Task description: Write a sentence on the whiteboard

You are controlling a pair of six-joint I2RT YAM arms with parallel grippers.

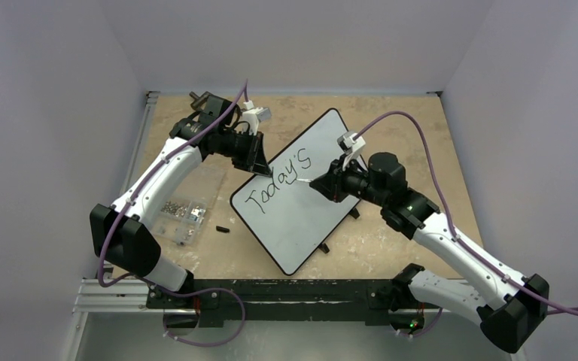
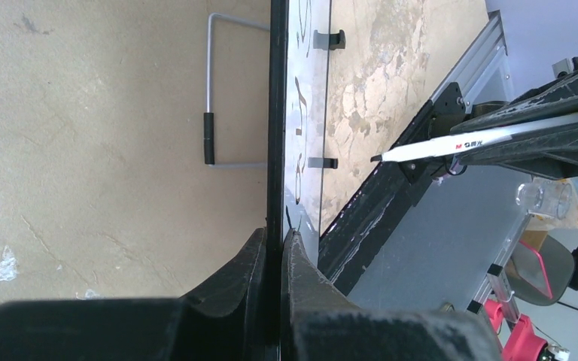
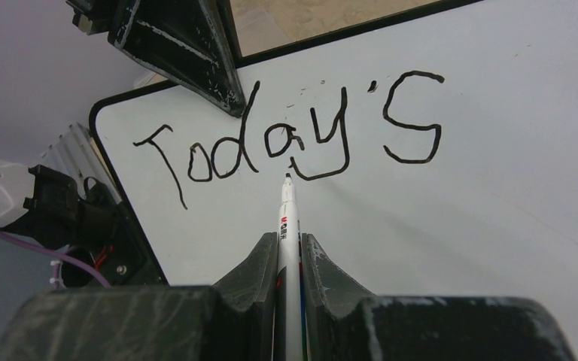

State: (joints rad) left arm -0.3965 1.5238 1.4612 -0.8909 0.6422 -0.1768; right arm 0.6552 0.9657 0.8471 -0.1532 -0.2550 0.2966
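Sentence (image 3: 284,143) on whiteboard (image 3: 497,226): "Today's" (marker (image 3: 288,226) print illegible).

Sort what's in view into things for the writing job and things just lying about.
For the job: whiteboard, clamped at its edge by the left hand; lettering "Today's"; marker, held in the right hand.
Lying about: box of screws; small black piece beside it.

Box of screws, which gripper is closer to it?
Left. The left gripper clamps the whiteboard edge facing the box of screws; the right gripper, holding a marker, is farther off, over the board's middle.
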